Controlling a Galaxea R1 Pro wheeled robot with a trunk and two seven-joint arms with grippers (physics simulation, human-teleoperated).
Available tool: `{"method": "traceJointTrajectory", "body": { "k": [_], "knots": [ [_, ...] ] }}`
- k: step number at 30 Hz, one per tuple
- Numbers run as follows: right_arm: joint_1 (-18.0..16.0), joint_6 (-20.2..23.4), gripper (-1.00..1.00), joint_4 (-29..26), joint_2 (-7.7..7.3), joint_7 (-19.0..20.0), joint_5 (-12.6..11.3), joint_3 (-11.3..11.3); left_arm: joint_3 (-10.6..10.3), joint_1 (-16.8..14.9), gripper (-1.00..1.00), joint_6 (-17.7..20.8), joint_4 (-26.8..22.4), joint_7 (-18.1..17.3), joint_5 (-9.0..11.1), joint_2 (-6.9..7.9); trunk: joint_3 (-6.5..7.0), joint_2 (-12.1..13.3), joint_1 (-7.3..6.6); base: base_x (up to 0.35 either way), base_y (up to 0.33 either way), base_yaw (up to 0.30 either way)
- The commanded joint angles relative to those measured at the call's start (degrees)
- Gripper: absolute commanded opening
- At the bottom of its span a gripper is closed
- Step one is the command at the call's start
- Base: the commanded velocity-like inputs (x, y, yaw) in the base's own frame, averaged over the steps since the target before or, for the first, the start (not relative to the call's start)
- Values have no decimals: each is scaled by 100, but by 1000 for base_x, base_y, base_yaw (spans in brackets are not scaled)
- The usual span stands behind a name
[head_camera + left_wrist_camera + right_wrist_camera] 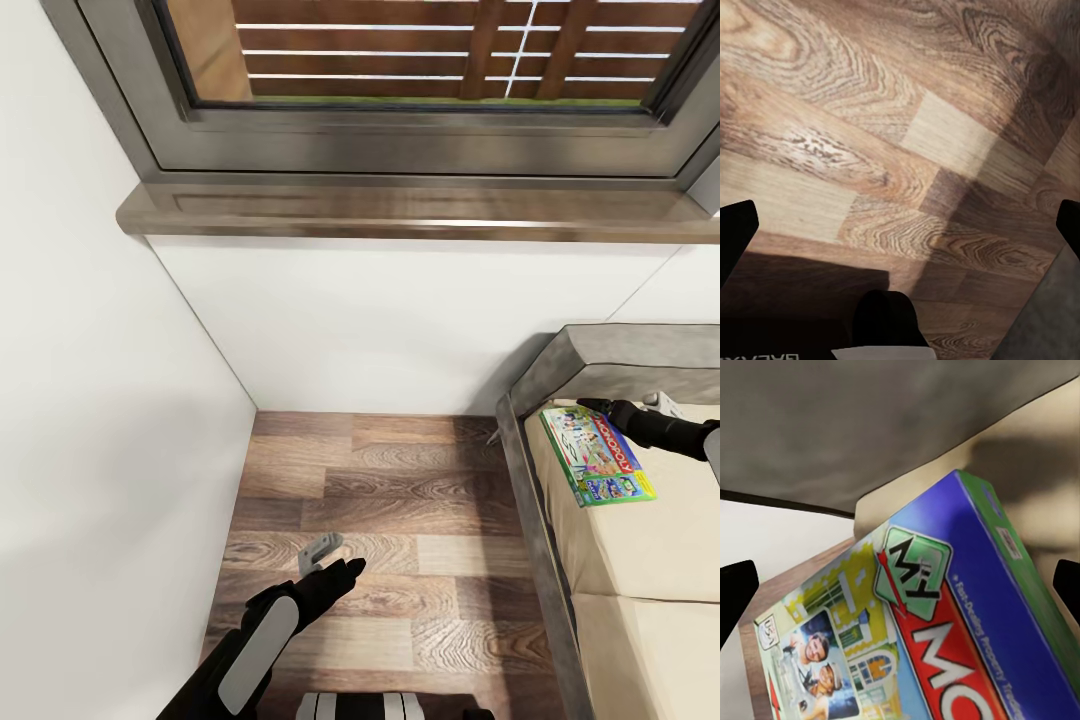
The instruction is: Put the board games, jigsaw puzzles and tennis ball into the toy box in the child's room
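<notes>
A Monopoly board game point(598, 455), a white-green flat box with a red logo, lies on the bed's cream mattress point(650, 560) near its grey padded end. My right gripper point(592, 406) hovers over the box's far end. In the right wrist view the Monopoly board game point(945, 637) lies close below, and the right gripper point(900, 589) is open with its dark fingertips point(735, 596) wide apart and nothing between them. My left gripper point(335, 562) hangs open over the wood floor point(870, 135), with only bare floor under the left gripper point(900, 225).
The bed's grey padded frame point(530, 470) runs along the right of a narrow strip of wood floor point(380, 500). White walls point(120, 420) close the left and far sides. A window with a brown sill point(400, 215) sits above.
</notes>
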Motion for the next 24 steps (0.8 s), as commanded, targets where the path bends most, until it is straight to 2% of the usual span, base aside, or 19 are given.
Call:
{"method": "traceJointTrajectory", "body": {
  "k": [1, 10, 24],
  "knots": [
    [0, 89, 100, 190, 4, -16, -45, -2, -9, -4, 100, 4, -7, 49, 57, 1, -4, -1, 0, 0, 0, 0],
    [0, 87, 100, 190, -1, -15, -45, -7, -9, -4, 100, 4, -7, 49, 57, 1, -4, -1, 0, 0, 0, 0],
    [0, 65, 100, 190, -88, -24, -51, -22, -11, -4, 100, 4, -7, 49, 53, -6, -4, -1, 0, 0, 0, 0]
  ]
}}
